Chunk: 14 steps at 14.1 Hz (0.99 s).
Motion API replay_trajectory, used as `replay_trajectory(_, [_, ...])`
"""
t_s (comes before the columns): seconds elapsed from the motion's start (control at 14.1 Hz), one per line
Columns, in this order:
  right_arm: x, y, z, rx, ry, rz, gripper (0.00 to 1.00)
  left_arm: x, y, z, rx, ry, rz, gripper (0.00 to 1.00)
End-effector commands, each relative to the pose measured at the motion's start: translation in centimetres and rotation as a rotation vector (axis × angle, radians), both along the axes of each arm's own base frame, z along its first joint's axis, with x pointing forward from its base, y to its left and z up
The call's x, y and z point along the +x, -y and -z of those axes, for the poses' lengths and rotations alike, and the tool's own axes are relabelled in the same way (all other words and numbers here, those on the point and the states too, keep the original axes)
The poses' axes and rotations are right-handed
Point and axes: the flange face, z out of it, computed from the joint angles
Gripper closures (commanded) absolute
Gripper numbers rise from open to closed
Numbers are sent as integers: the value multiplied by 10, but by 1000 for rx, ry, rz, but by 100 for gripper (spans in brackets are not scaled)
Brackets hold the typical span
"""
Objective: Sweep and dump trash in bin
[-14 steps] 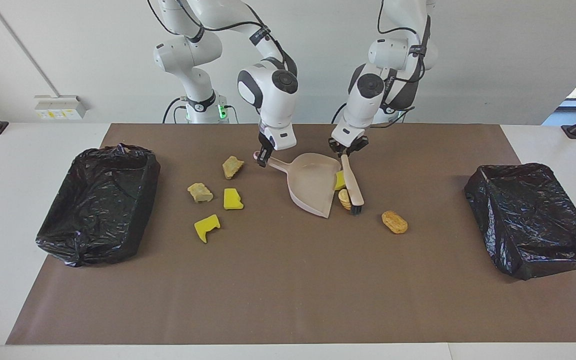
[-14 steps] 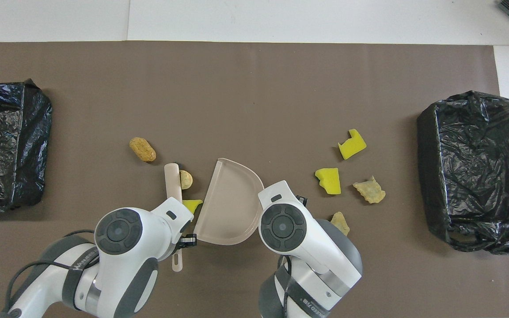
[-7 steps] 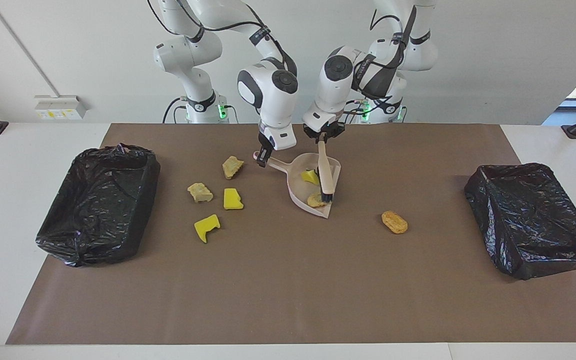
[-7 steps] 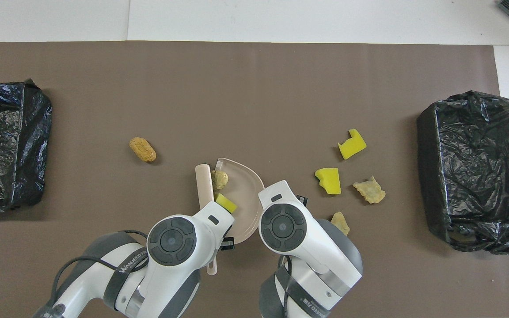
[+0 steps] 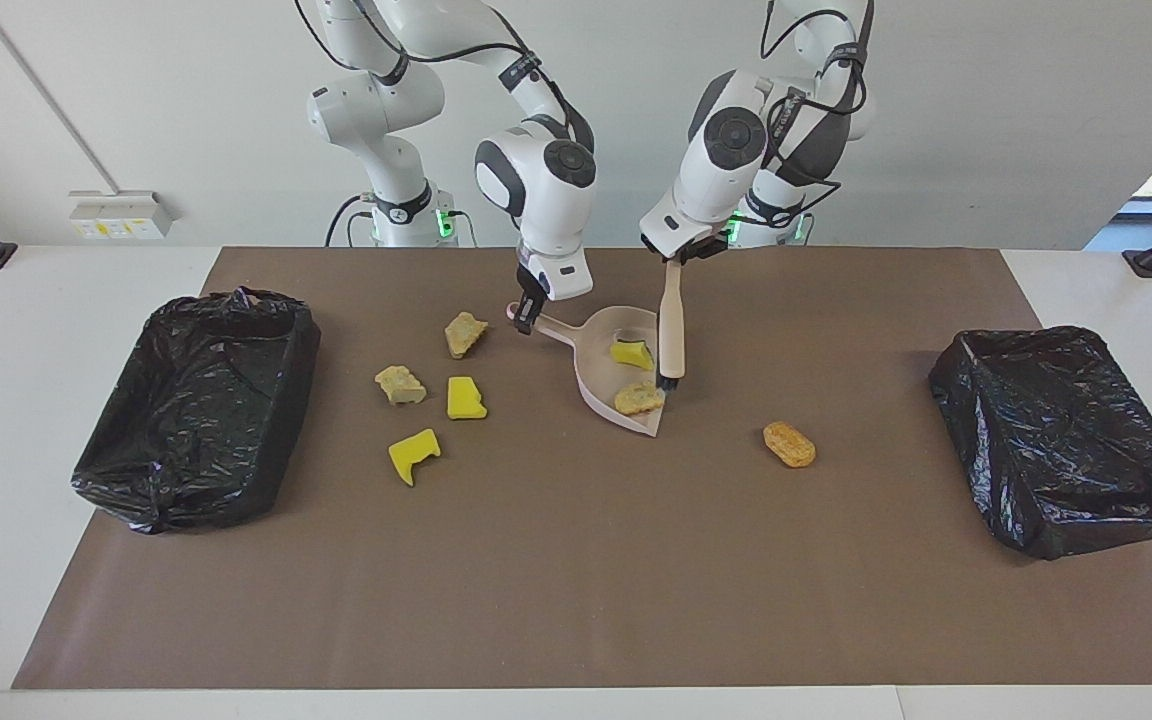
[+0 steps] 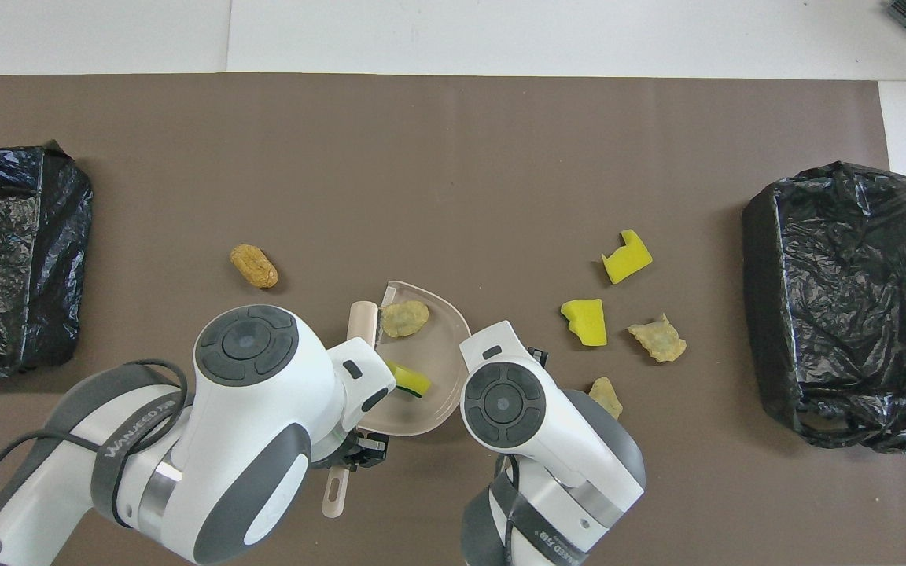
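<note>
Two scraps [image 5: 633, 375] lie in the dustpan [image 5: 604, 385] gripped by right gripper [image 5: 528, 318]; left gripper [image 5: 676, 255] grips brush [image 5: 671, 330]; five scraps [image 5: 433, 395] unswept, bins [image 5: 1061, 440] unfilled.

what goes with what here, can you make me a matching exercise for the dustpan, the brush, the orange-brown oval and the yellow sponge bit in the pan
Things:
1. dustpan
2. brush
3. orange-brown oval
4. yellow sponge bit

States:
A. lies in the pan beside a beige chunk
B. alone on the mat
C. handle in the right gripper
D. hangs from the left gripper

Pairs: 1-C, 2-D, 3-B, 4-A
</note>
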Motion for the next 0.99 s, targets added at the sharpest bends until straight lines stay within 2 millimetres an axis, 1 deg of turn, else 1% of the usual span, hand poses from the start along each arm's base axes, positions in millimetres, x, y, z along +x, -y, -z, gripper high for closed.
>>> replay_trajectory(0.0, [1,2,-1,-8,26,23,100,3,-16,-12,-16,-9,-18,100])
replay_trajectory(0.07, [0,1,-1,-9,26,23,100,12,-29,-11,-11,1,-47,100])
replay_trajectory(0.14, [0,0,-2,-7,29,26,100,29,-51,-9,-10,19,-73,100])
replay_trajectory(0.21, [1,1,-2,-8,29,31,100,49,-78,-9,-6,71,-39,100])
replay_trajectory(0.28, [0,0,-1,-8,28,28,100,71,-107,-5,-28,123,8,100])
replay_trajectory(0.35, [1,1,-2,-8,29,31,100,92,-142,-4,-66,175,29,100])
replay_trajectory(0.42, [0,1,-1,-8,28,29,100,110,-167,6,-85,207,64,100])
replay_trajectory(0.64, [0,0,-2,-6,30,28,100,164,-216,24,-30,253,134,100])
replay_trajectory(0.71, [0,1,-1,-7,29,30,100,184,-228,23,-22,253,118,100])
replay_trajectory(0.78, [0,1,-1,-6,30,30,100,198,-238,31,-13,242,103,100])
replay_trajectory(0.85, [0,1,-1,-7,29,31,100,205,-243,43,-8,239,100,100])
replay_trajectory(0.92, [0,1,-1,-7,31,36,100,206,-248,52,-16,229,141,100])
